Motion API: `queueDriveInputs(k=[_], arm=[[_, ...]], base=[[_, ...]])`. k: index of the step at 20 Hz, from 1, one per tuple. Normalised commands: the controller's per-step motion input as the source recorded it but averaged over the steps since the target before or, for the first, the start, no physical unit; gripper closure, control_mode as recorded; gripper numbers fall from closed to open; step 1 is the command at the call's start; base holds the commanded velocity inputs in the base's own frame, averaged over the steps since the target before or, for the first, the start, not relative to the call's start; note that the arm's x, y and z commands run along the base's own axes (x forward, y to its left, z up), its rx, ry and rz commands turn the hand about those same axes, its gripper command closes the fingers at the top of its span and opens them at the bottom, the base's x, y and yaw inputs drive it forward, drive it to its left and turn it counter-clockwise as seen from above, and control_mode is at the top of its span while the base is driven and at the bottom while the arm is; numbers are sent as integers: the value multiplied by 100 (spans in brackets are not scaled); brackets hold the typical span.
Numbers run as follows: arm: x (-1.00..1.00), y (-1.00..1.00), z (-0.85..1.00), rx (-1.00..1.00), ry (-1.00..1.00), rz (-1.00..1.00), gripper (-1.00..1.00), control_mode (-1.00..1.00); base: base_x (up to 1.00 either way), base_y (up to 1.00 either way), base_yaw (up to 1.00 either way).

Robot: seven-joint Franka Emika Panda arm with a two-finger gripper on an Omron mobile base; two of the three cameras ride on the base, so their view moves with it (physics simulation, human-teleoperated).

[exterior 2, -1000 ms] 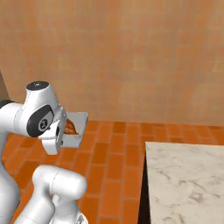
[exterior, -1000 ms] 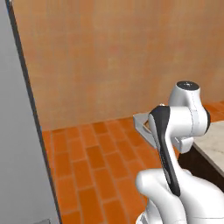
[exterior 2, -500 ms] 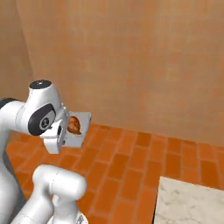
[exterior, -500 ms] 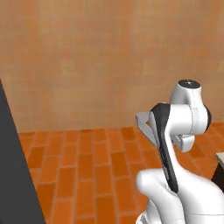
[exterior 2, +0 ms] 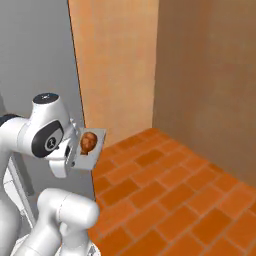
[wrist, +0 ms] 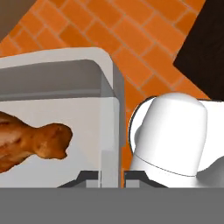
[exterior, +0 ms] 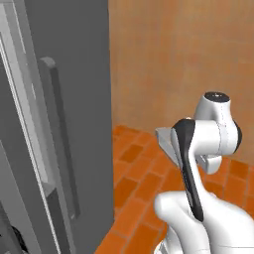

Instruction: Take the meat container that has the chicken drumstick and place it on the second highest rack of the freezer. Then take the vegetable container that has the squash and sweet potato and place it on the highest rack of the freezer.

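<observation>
You're carrying the container (exterior 2: 88,149) pinched by its wall (wrist: 109,131) in the gripper (wrist: 110,177), keeping it level so the drumstick (wrist: 30,142) isn't sliding while the freezer (exterior: 64,124) is looming on your left.

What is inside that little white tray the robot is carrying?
A glossy orange-brown chicken drumstick lies in the meat container, which the gripper pinches by its wall. The hand view cuts off the drumstick's far end, so the rest of the tray floor cannot be seen there.
</observation>
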Motion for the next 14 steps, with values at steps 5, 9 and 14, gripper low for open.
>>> queueDriveInputs(k=[5, 9, 14], arm=[[0, 0, 0, 0, 0, 0, 100, 100], [0, 0, 0, 0, 0, 0, 100, 100], [0, 0, 0, 0, 0, 0, 100, 100]], base=[[0, 0, 94], [0, 0, 93], [0, -4, 86]])
